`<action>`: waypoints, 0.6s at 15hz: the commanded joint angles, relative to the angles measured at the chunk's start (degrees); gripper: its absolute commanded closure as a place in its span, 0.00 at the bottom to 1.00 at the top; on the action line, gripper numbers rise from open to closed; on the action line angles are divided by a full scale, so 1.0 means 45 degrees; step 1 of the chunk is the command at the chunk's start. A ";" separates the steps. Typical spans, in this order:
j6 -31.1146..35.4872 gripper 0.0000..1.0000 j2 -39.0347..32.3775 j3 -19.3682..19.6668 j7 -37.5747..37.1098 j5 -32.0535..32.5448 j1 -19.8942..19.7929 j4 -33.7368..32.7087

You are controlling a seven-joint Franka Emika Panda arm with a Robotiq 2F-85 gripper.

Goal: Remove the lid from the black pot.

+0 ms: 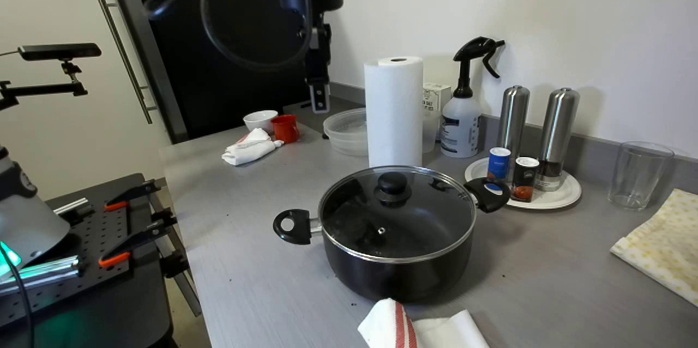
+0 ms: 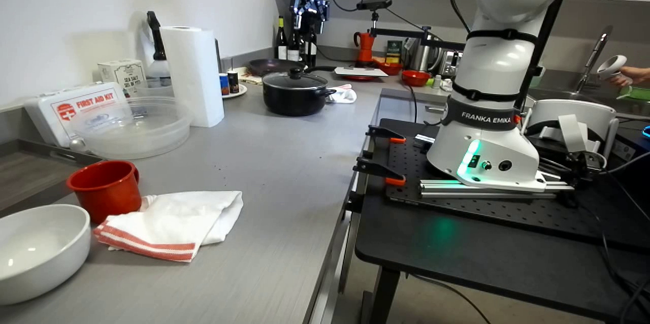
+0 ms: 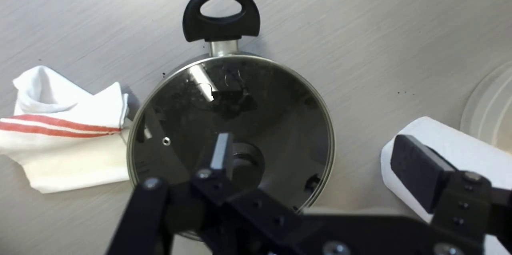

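The black pot (image 1: pixel 401 277) stands on the grey counter, its two side handles sticking out. It also shows in the exterior view (image 2: pixel 293 103). The round glass lid (image 1: pixel 425 228) with metal rim and black knob (image 1: pixel 392 182) lies on the pot, covering it. In the wrist view the lid (image 3: pixel 280 103) fills the middle; the knob (image 3: pixel 246 171) is partly hidden behind one finger. My gripper (image 3: pixel 320 161) is open and empty, fingers wide apart. It hangs high above the counter in both exterior views (image 1: pixel 319 97) (image 2: pixel 309 34), apart from the lid.
A paper towel roll (image 1: pixel 393 113) stands close behind the pot. A white plate (image 1: pixel 567 195) with shakers and grinders is beside the pot's far handle. A striped towel (image 1: pixel 401 326) lies near the pot. A spray bottle (image 1: pixel 461 124) and clear container (image 1: pixel 347 135) stand by the wall.
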State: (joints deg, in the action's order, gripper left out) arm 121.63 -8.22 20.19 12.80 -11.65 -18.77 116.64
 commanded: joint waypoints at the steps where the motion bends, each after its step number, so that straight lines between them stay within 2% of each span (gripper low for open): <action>1: 0.0303 0.00 -0.1683 -0.0342 0.0228 -0.0861 -0.0543 -0.1487; 9: 0.0298 0.00 -0.4256 -0.0971 -0.0379 -0.0975 -0.1454 -0.3993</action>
State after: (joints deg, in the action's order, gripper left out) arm 123.28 -22.73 17.16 12.35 -15.26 -23.51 104.11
